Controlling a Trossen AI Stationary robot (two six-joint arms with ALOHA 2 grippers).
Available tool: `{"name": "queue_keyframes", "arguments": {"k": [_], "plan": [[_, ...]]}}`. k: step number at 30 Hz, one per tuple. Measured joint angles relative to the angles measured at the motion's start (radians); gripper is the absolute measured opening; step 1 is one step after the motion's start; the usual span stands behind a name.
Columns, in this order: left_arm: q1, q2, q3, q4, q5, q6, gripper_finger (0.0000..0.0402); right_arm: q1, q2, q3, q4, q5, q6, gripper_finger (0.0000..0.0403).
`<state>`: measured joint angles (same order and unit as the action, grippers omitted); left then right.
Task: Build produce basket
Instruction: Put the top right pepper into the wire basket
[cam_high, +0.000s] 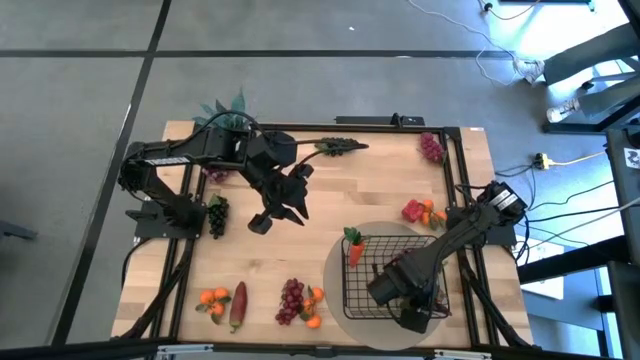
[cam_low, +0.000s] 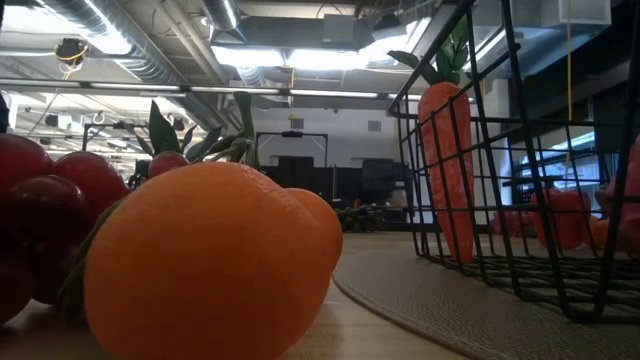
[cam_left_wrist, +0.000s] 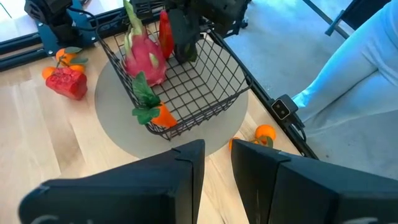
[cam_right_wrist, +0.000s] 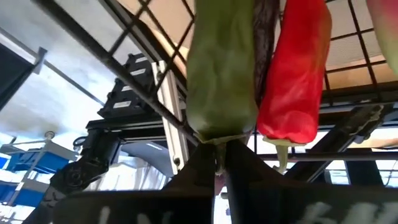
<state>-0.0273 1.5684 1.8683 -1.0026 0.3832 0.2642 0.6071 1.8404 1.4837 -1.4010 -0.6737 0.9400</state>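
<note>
While right gripper (cam_high: 412, 312) sits inside basket (cam_high: 372, 300), fingers pinched on green pepper (cam_right_wrist: 221, 68) stem, red pepper (cam_right_wrist: 297, 74) alongside: likely placing. Left gripper (cam_high: 262, 222) hovers left of basket, fingers slightly apart, empty. Carrot (cam_high: 354, 247) leans against basket wall.

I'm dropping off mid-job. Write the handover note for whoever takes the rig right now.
Left claw: open, empty, above mid-table.
Right claw: shut, inside the basket, tips at the green pepper and red pepper; grip unclear.
Done: dragon fruit in the basket, carrot at its corner.
Left: red grapes, oranges, potato and other pieces lie on the table.
</note>
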Motion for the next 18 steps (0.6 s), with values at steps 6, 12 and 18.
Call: {"name": "queue_keyframes", "arguments": {"k": [6,12,18], "plan": [[0.0,0.0,0.0,0.0,0.0,0.0,0.0069,0.0,0.0,0.0,0.004,0.018,0.024,0.0005],[0.0,0.0,0.0,0.0,0.0,0.0,0.0069,0.001,0.0,0.0,0.007,0.025,0.024,0.0029],[0.0,0.0,0.0,0.0,0.0,0.0,0.0069,0.013,0.0,0.0,0.007,0.025,0.022,0.0036]]}}
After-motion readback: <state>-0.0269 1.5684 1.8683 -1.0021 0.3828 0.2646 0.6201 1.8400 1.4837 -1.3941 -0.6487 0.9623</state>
